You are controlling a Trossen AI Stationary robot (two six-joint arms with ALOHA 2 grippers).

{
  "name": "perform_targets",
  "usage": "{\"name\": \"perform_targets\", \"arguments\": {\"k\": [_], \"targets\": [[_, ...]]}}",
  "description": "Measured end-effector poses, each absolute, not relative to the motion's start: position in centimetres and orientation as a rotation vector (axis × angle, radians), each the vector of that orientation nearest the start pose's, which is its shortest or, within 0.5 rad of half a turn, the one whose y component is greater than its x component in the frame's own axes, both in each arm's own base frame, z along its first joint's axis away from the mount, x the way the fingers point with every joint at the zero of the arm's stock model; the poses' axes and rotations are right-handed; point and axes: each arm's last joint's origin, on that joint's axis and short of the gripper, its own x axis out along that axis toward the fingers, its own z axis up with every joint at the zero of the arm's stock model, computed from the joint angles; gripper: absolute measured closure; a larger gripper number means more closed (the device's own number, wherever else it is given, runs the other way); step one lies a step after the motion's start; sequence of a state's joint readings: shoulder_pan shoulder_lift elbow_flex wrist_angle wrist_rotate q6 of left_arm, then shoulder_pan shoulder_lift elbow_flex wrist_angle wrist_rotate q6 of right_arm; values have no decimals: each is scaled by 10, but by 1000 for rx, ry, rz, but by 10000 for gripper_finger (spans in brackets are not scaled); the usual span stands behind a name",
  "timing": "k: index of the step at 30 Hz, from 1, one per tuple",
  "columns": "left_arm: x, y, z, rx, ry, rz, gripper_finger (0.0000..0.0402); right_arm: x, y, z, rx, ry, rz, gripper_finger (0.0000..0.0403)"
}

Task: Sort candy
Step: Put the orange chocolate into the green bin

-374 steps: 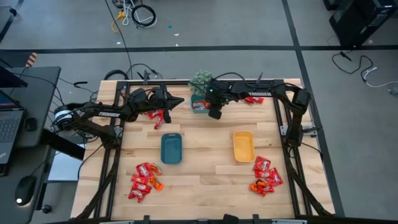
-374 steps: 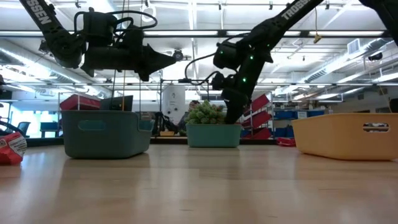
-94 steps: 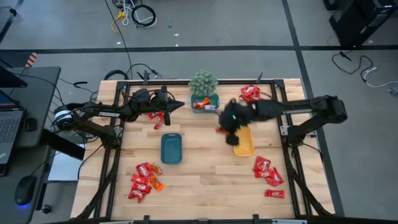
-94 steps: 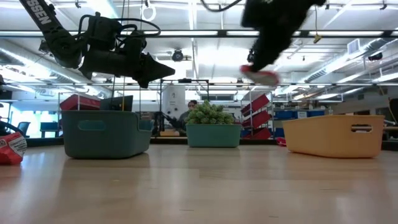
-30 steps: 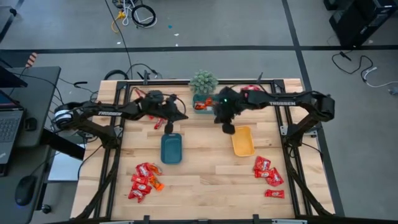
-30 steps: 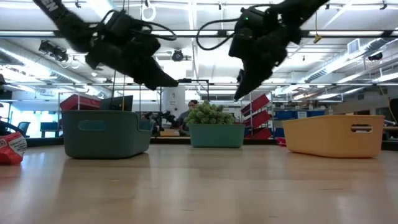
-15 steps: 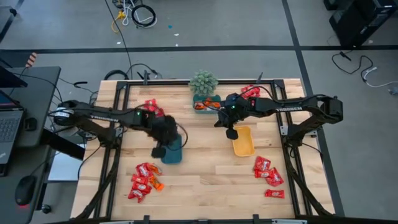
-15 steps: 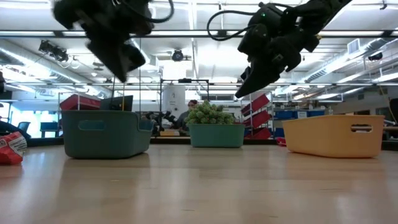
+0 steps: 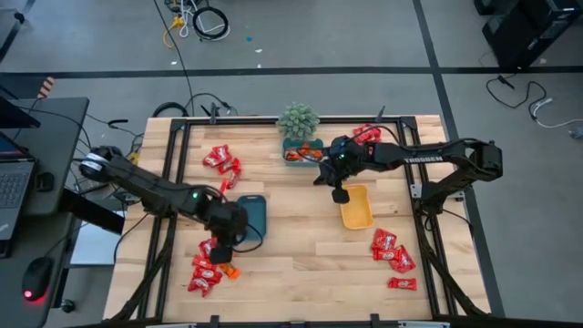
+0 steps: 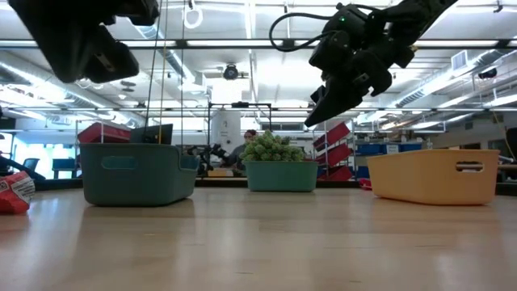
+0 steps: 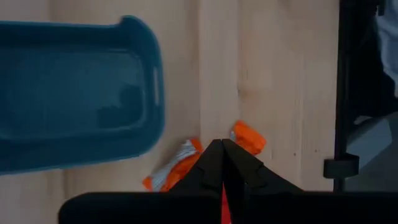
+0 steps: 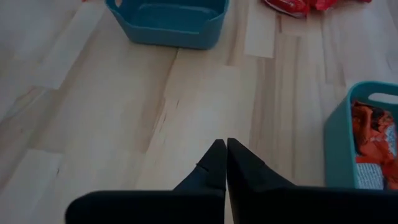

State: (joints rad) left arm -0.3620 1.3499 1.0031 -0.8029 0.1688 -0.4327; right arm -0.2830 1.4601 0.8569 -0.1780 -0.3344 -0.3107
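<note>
Hovering with fingers pressed together, the left gripper (image 9: pixel 223 246) hangs over the near-left heap of candy (image 9: pixel 209 263), holding nothing.

Its tips sit above an orange packet (image 11: pixel 247 137) just beside the dark teal tray (image 9: pixel 250 218). The right gripper (image 9: pixel 339 195), also pinched shut and empty, waits by the far edge of the yellow tray (image 9: pixel 357 214). More candy lies far left (image 9: pixel 220 160), far right (image 9: pixel 367 135), near right (image 9: pixel 390 255), and in the small teal tray (image 12: pixel 348 140) by the plant (image 9: pixel 298 119). These packets look light, flat, crinkly and slippery; one would likely be best pinched across its middle or by a crimped end, one at a time.
</note>
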Motion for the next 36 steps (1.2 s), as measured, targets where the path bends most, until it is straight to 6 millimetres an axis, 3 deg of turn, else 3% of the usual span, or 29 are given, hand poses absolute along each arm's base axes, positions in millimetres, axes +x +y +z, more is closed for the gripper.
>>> {"name": "perform_targets", "arguments": {"k": [10,21,30,36], "targets": [[235,-105,202,-351,1460,-18,324,284,-78,209,-70,724,163,402],[235,-108,181,-266,1562,3,254,283,-78,209,-54,722,174,402],[227,-104,163,-192,1532,29,266,283,-78,209,-43,723,171,402],[230,-106,159,-194,1490,-7,319,284,-78,209,-39,723,169,402]]}}
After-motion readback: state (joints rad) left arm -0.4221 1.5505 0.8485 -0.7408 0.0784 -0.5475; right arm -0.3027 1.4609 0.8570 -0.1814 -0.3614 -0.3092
